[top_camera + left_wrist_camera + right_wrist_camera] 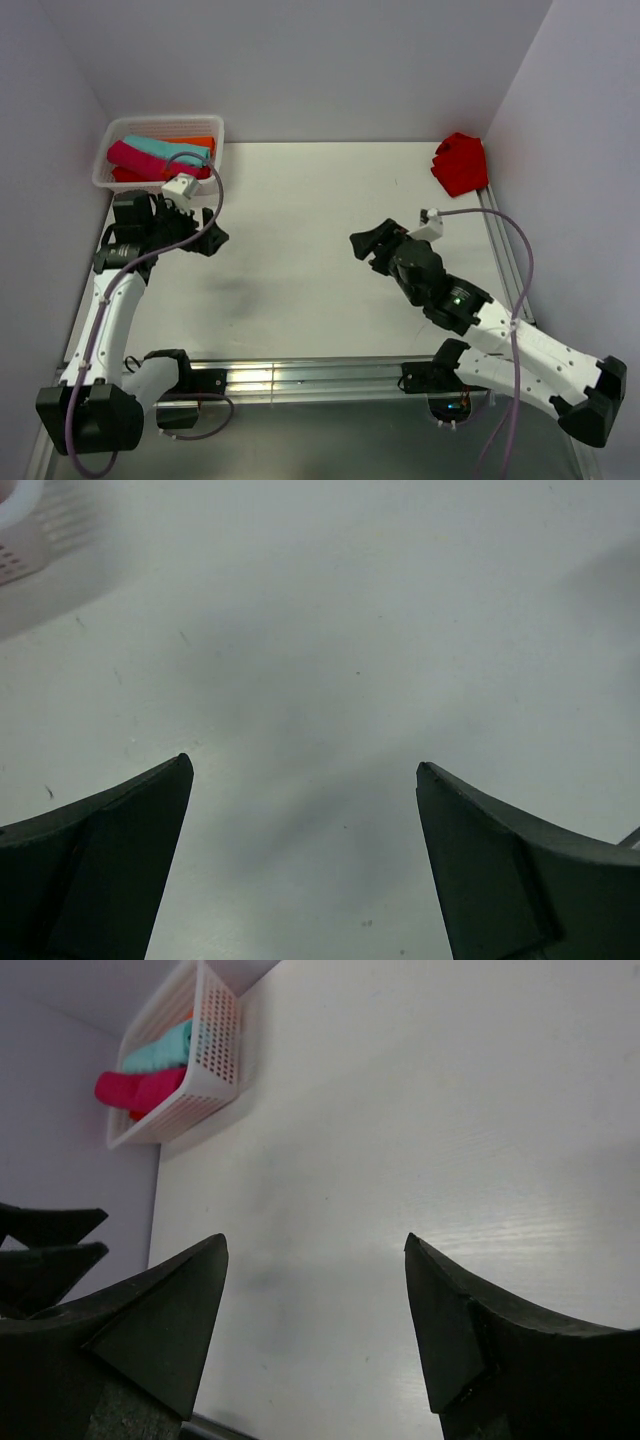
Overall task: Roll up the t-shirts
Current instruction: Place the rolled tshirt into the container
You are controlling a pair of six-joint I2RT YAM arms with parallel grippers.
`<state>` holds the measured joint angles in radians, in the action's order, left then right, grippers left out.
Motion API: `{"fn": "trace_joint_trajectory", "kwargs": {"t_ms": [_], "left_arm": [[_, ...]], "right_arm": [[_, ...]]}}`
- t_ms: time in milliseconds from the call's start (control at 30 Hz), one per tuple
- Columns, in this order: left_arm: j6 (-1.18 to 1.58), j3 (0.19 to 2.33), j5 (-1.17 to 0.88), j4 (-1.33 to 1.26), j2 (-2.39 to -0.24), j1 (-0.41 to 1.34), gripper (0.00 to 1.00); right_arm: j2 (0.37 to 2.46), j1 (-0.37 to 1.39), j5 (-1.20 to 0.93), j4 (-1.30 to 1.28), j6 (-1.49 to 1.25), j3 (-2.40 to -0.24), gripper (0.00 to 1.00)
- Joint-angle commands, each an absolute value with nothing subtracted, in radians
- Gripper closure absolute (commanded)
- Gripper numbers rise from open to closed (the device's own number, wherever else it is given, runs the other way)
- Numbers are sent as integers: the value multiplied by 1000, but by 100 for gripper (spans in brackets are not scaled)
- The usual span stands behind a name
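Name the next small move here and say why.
Probably swing the right hand toward the scarlet t-shirt, which lies crumpled and unrolled at the far right corner of the table. The right hand and the left hand are open and empty, and the right arm is nearer.

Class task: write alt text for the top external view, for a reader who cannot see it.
From above, the left arm and right arm hold open jaws over a white table. A white basket of rolled crimson, teal and orange t-shirts sits far left; a scarlet t-shirt lies crumpled far right.
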<state>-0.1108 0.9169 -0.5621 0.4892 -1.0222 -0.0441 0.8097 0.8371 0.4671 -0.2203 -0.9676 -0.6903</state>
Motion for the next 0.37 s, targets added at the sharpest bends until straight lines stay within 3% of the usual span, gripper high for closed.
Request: {"fn": "trace_joint_trajectory", "kwargs": {"t_ms": [0, 333], "left_arm": [[-144, 897, -633, 491, -960, -23, 1], [-144, 877, -643, 502, -948, -9, 1]], "right_arm": [[710, 831, 578, -314, -963, -638, 21], [660, 828, 615, -341, -957, -617, 21]]}}
